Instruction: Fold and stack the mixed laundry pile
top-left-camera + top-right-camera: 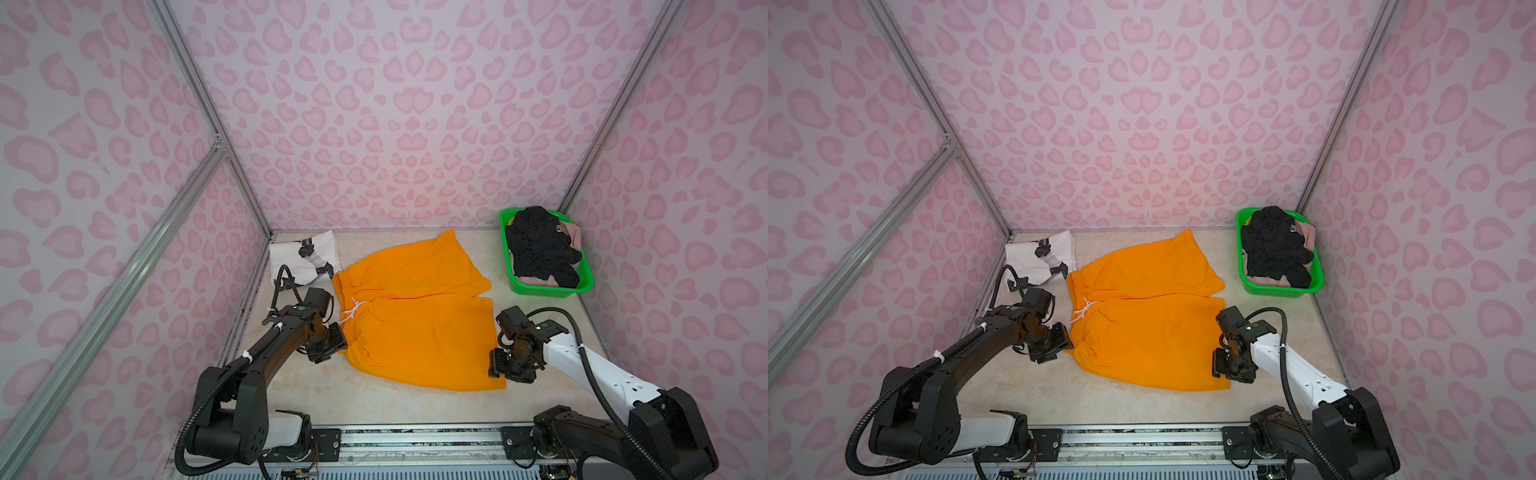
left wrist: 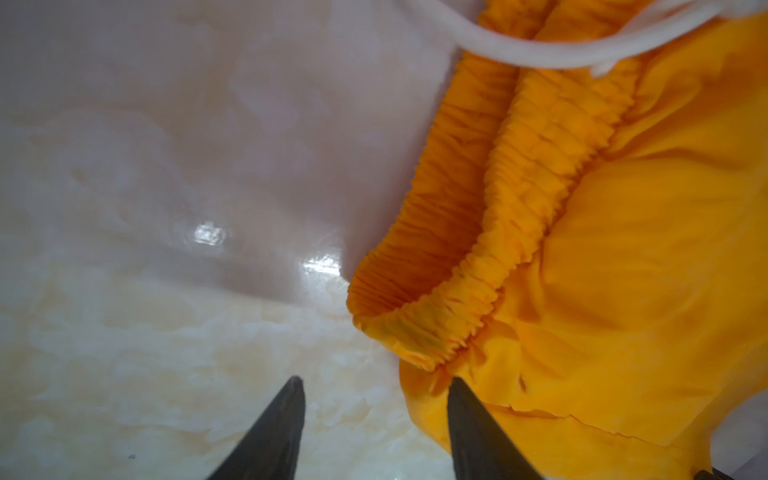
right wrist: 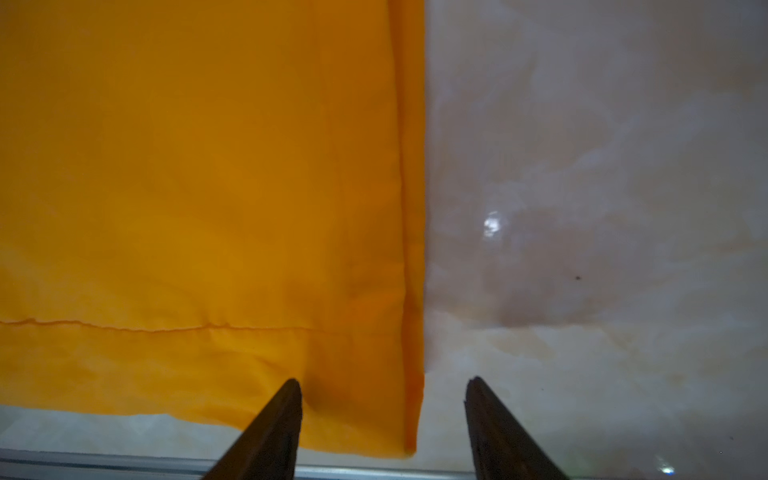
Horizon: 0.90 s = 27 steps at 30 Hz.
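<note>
Surface (image 1: 374, 399): pale, marbled, glossy; carries everything
Orange shorts (image 1: 415, 324): spread flat across the middle, waistband (image 2: 519, 187) toward the left edge, both legs running toward the right edge; the far leg angles off toward the back edge
Drawstring (image 1: 353, 311): white, knotted, lying loose on the waistband
Left gripper (image 2: 374, 384): low at the near end of the waistband; jaws apart, bare surface between them, one finger just over the fabric edge, nothing pinched
Right gripper (image 3: 384, 382): low at the near leg's hem corner, toward the front edge; jaws apart and straddling that corner, cloth lying flat and ungripped
Why here: each arm sits at one end of the shorts' near long side, the pair of corners that would pull the cloth taut and square
White T-shirt (image 1: 305, 255): compact folded rectangle with black print, far left corner; probably the base of the stack
Green basket (image 1: 552, 289): far right corner
Black knit piece (image 1: 540, 245): crumpled, heaped in the basket
Beige-pink piece (image 1: 571, 232): under and behind the black one, mostly hidden
Stage, judged: shorts laid out, fold not yet begun; two garments unsorted
Risk: waistband bunched at its near end, so a fold may go uneven
</note>
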Each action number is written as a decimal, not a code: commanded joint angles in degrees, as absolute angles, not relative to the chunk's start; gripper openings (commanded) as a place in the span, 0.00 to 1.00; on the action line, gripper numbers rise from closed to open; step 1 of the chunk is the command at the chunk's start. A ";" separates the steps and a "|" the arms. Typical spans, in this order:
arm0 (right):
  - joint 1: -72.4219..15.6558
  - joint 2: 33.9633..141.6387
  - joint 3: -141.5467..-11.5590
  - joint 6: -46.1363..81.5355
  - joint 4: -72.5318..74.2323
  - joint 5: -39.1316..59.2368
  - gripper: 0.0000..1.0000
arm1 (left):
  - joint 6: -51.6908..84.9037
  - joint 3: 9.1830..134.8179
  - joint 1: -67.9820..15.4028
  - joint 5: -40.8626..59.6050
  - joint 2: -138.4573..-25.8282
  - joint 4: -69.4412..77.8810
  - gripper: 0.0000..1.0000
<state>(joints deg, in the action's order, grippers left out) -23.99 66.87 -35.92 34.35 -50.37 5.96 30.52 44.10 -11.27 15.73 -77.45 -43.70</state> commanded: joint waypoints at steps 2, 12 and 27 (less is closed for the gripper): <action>-23.91 66.31 -33.91 37.36 -48.63 5.83 0.66 | 31.76 42.65 -11.28 14.33 -78.75 -42.10 0.56; -22.78 67.60 -29.85 39.87 -42.51 12.73 0.58 | 34.27 41.28 -11.33 16.04 -82.92 -38.02 0.46; -21.83 66.47 -28.36 39.95 -42.59 14.15 0.35 | 34.98 40.64 -11.27 15.29 -84.98 -36.05 0.26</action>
